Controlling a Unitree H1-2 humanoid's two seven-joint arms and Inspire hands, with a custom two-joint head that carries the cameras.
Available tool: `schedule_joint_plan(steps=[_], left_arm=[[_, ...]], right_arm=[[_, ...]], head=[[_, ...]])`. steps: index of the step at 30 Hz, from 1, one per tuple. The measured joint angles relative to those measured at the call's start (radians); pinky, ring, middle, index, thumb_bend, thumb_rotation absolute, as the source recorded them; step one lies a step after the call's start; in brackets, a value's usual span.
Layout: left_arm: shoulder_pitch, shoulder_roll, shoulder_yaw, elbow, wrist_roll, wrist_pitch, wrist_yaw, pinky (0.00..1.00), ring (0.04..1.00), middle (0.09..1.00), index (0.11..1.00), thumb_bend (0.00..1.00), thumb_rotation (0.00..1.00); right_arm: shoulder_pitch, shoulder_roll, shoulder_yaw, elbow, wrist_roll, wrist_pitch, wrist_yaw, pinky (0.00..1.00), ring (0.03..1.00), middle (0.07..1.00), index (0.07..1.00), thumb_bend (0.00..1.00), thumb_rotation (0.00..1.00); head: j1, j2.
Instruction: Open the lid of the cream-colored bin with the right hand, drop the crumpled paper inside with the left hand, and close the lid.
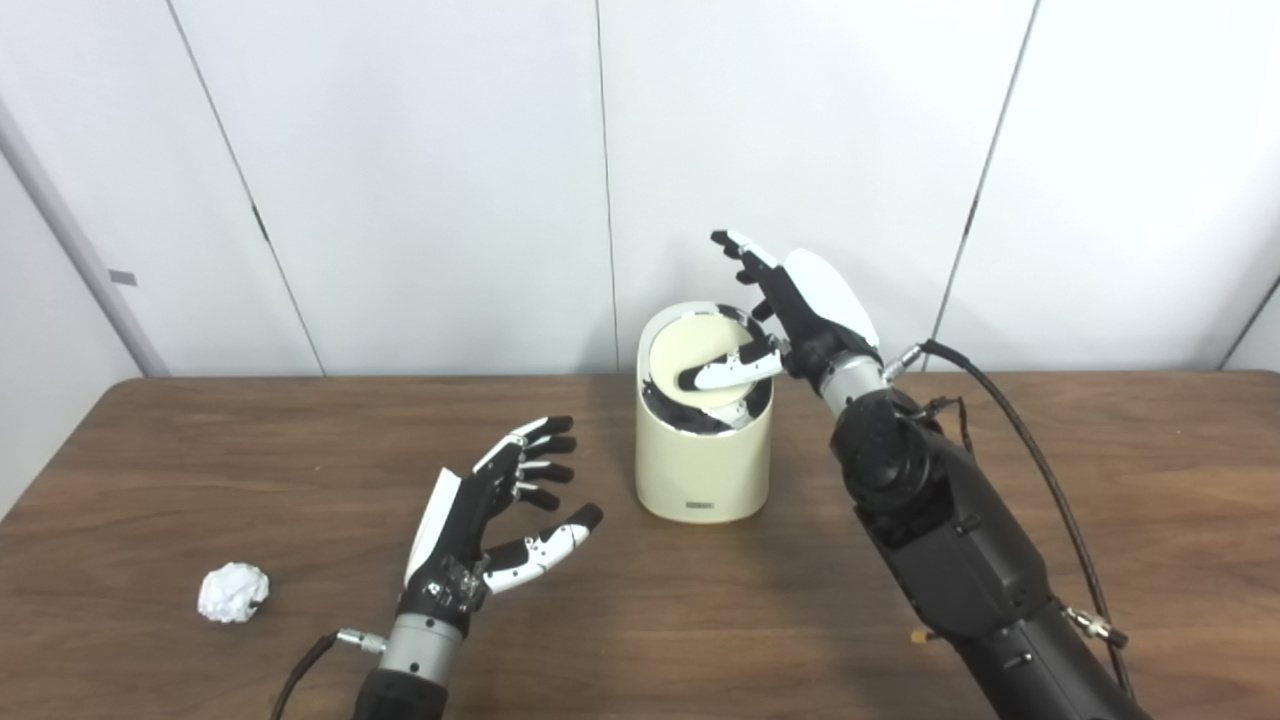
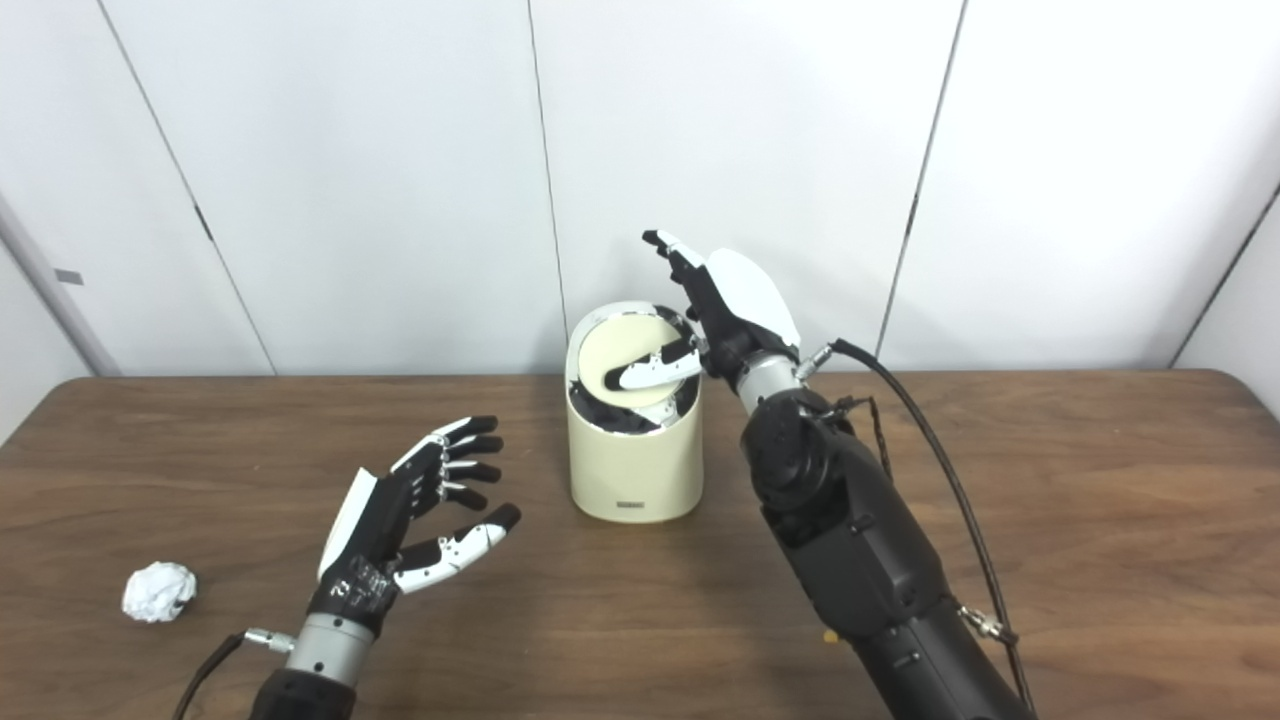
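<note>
The cream-colored bin stands upright at the middle of the brown table. Its round lid is shut, with dark reflections showing in the glossy rim along its near edge. My right hand is over the bin's right rim, fingers spread and pointing up, its thumb lying across the lid. It grips nothing. The crumpled white paper lies on the table at the near left. My left hand hovers open, palm turned toward the bin, between the paper and the bin and touching neither.
The table runs to the white panelled wall behind the bin. A black cable loops off my right forearm over the table's right half.
</note>
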Motion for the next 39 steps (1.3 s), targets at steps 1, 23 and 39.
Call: schedule_joint_plan(steps=[1, 23, 39], left_arm=[[0.000, 0.000, 0.000, 0.000, 0.000, 0.000, 0.000, 0.60, 0.708, 0.794, 0.839, 0.58, 0.18], [-0.001, 0.002, 0.002, 0.000, -0.001, 0.002, -0.004, 0.60, 0.713, 0.791, 0.837, 0.58, 0.18], [-0.007, 0.001, 0.010, 0.000, -0.002, 0.008, -0.019, 0.59, 0.697, 0.787, 0.833, 0.58, 0.15]], right_arm=[[0.006, 0.000, -0.008, -0.002, 0.003, 0.001, 0.000, 0.70, 0.859, 0.903, 0.911, 0.79, 0.49], [0.216, -0.113, -0.185, -0.175, 0.147, -0.065, 0.024, 0.70, 0.820, 0.879, 0.918, 0.66, 0.79], [0.413, -0.148, -0.174, -0.318, 0.216, -0.158, 0.087, 0.70, 0.844, 0.914, 0.931, 0.94, 0.39]], head=[[0.000, 0.000], [-0.002, 0.000], [0.006, -0.003]])
